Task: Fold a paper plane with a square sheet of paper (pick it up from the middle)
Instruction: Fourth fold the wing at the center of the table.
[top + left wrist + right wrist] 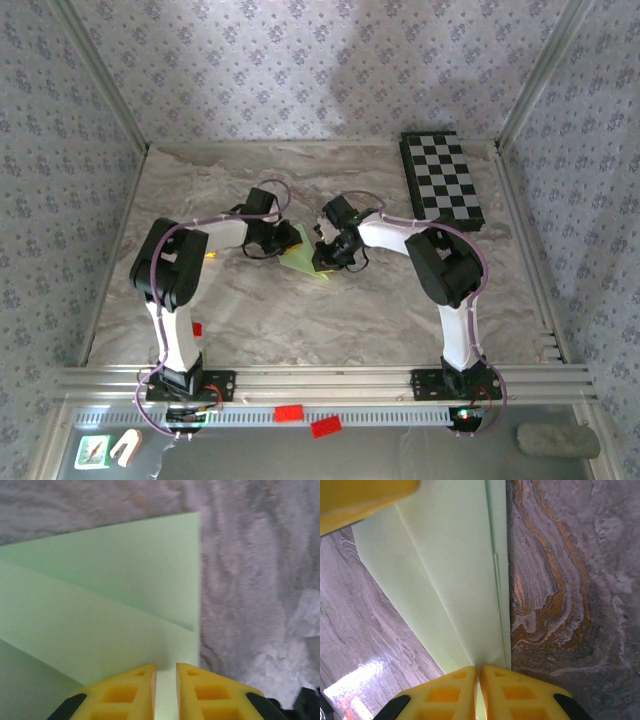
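The sheet of paper (303,262) lies in the middle of the marble table as a light-green, creased, pointed shape, between my two grippers. My left gripper (290,240) is at its left edge. In the left wrist view its yellow fingertips (166,667) stand a narrow gap apart, and the folded paper (100,590) shows in that gap and beyond it. My right gripper (327,255) is at the paper's right side, and its fingertips (479,669) stand a narrow gap apart at the narrow end of the paper (455,570), where the creases meet. A yellow finger (360,500) of the left gripper shows at the top left.
A black-and-white checkered board (443,178) lies at the back right. Small red blocks (288,412) sit on the rail at the near edge, and another (197,329) is by the left arm's base. Patterned walls enclose the table on three sides.
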